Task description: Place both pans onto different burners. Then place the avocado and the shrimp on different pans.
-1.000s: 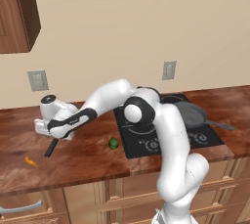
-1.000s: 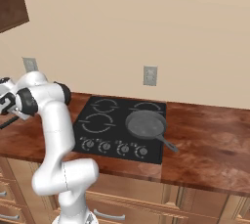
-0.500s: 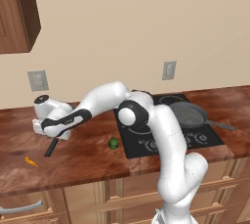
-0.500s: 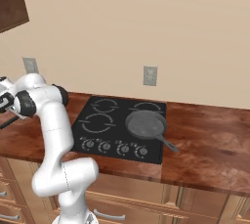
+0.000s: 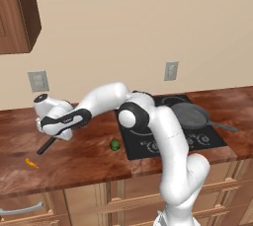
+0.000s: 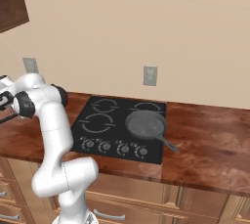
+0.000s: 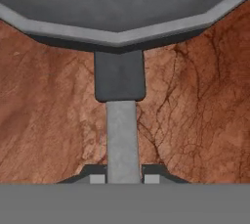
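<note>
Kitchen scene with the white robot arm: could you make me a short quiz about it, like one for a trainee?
1. True or false: one pan already sits on the cooktop.
2. What is the gripper closed on?
A. the avocado
B. the second pan's handle
C. a knob
3. Fill in: the avocado lies on the ____, beside the cooktop.

Key
1. True.
2. B: the fingers flank the handle in the hand view.
3. Counter; the shrimp lies there too.
</note>
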{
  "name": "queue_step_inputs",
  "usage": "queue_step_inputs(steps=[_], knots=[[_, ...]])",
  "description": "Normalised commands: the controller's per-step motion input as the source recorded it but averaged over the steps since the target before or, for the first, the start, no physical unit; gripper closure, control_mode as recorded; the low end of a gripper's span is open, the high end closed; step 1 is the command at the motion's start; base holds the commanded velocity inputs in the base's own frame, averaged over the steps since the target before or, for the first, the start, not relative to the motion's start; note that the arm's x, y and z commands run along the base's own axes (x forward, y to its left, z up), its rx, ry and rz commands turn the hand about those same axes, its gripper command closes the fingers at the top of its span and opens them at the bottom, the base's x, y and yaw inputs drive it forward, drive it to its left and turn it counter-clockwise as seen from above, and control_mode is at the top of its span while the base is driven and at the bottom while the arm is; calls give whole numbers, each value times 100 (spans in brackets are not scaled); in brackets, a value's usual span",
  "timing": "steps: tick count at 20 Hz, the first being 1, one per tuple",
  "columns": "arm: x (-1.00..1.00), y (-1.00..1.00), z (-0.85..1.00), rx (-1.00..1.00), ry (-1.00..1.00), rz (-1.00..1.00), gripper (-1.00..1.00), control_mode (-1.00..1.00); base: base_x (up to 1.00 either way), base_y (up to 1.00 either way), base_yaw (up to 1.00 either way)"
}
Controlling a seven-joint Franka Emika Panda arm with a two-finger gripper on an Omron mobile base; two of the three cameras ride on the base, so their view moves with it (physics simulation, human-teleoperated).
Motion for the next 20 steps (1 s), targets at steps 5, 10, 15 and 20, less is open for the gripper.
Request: queue_step_inputs(steps=[5, 10, 15, 20], knots=[[0, -57, 0, 1, 0, -19, 100, -100, 0, 0, 0], [0, -27, 30, 8, 0, -18, 100, -100, 0, 0, 0], [0, 0, 58, 7, -2, -15, 100, -100, 0, 0, 0], [-2, 0, 43, 1, -3, -11, 100, -100, 0, 0, 0]])
